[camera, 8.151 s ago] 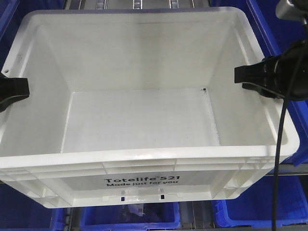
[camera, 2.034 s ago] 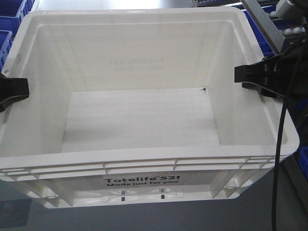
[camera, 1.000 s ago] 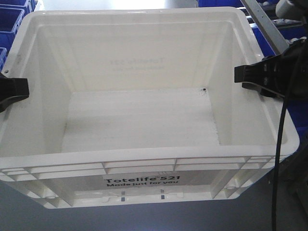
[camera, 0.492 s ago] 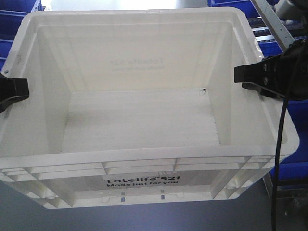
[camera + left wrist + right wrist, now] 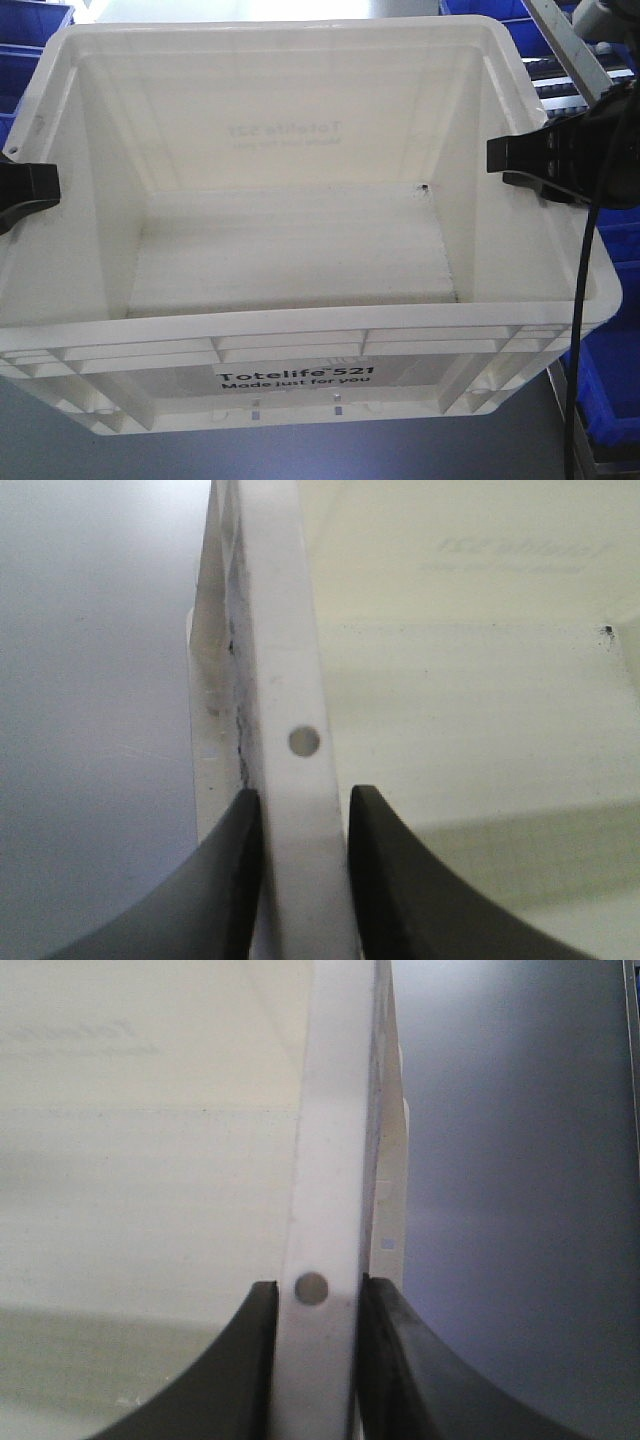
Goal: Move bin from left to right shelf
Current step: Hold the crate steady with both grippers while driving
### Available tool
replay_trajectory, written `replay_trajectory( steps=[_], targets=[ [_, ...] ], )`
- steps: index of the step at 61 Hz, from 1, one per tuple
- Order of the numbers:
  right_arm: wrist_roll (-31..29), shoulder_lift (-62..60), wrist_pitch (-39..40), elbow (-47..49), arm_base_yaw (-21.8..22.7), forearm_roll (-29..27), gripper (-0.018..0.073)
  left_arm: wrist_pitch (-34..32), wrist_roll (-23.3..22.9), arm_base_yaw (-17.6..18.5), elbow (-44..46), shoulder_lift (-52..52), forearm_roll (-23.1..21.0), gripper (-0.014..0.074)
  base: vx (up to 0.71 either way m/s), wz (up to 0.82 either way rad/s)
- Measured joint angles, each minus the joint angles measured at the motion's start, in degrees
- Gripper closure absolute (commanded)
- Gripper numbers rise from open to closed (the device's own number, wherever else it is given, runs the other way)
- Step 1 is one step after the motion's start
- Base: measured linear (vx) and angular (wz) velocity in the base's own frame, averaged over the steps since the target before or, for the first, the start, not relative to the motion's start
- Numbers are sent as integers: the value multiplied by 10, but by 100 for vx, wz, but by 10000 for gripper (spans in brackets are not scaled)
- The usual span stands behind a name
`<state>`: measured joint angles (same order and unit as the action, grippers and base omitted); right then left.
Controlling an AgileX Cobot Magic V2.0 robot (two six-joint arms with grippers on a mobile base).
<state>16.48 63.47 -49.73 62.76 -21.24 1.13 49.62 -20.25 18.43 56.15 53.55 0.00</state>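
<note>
Grey floor fills the background, with blue bins [image 5: 612, 390] stacked at the right edge and a slanted shelf rail [image 5: 565, 45] with rollers at the upper right. Front and centre is the bin [image 5: 300, 342], a big white plastic box, empty, with its printed front wall facing the camera. It hangs clear of any shelf, with bare floor showing below its front edge, so it looks to be in mid-carry, not set down.

The bin's long axis appears to run side to side, from one arm to the other. The left claw [image 5: 303, 810] is closed narrow on the rim of the left end wall. One black finger is outside the wall and one inside, both touching the white plastic. The right claw [image 5: 312, 1298] grips the rim of the right end wall in the same way. Both claws sit about halfway along their walls, so the bin hangs level between them and neither arm is nearer than the other.

Judging by the task, the coming move turns on what lies to the right. The rail and the blue bins are just beyond the right claw, on the far side of the right wall. The bin would have to travel sideways along its own long axis, right end first. A black cable [image 5: 580, 300] hangs by the right claw, close to the bin's right front corner.
</note>
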Motion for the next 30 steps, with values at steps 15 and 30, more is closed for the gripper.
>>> replay_trajectory(
  steps=[15, 30],
  targets=[
    [0, 0, -2, 0, 0, -1, 564, 0, 0, 0, 0, 0, 0, 492, 34, -5],
    [0, 0, -3, 0, 0, -1, 564, 0, 0, 0, 0, 0, 0, 492, 35, -1]
  ],
)
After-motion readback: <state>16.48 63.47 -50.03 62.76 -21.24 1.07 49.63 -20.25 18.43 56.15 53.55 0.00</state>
